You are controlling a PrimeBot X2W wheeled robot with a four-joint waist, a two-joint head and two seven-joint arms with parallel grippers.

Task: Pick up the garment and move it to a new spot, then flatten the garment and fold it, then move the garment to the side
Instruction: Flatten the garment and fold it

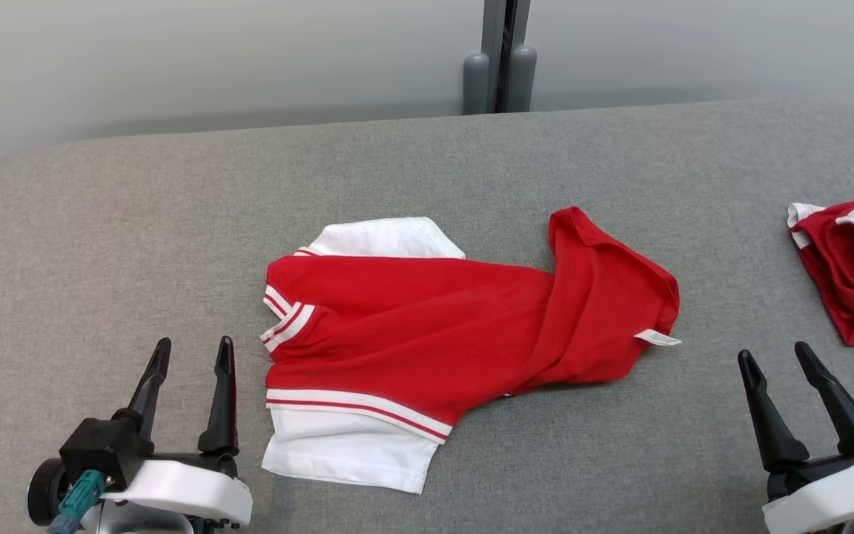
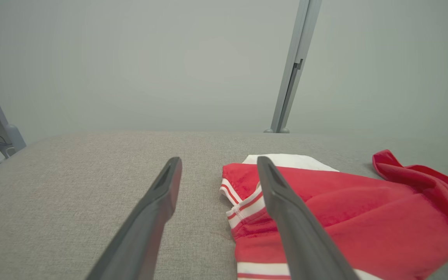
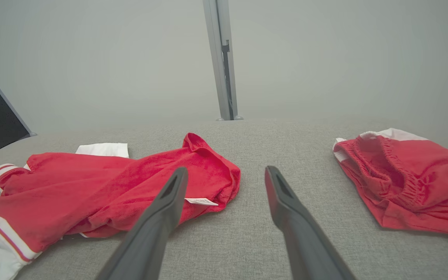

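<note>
A red garment (image 1: 442, 319) with white sleeves and striped trim lies crumpled in the middle of the grey padded table (image 1: 101, 245). Its hem with a small white label points right. The left wrist view shows the same garment (image 2: 344, 217), and so does the right wrist view (image 3: 103, 190). My left gripper (image 1: 193, 352) stands open at the lower left, just left of the garment's striped collar, with nothing between its fingers. Over at the lower right, my right gripper (image 1: 774, 354) is open too, a short way right of the label.
A second red and white garment (image 1: 853, 267) lies bunched at the table's right edge, also seen in the right wrist view (image 3: 406, 179). A grey post (image 1: 500, 55) stands behind the table against a pale wall.
</note>
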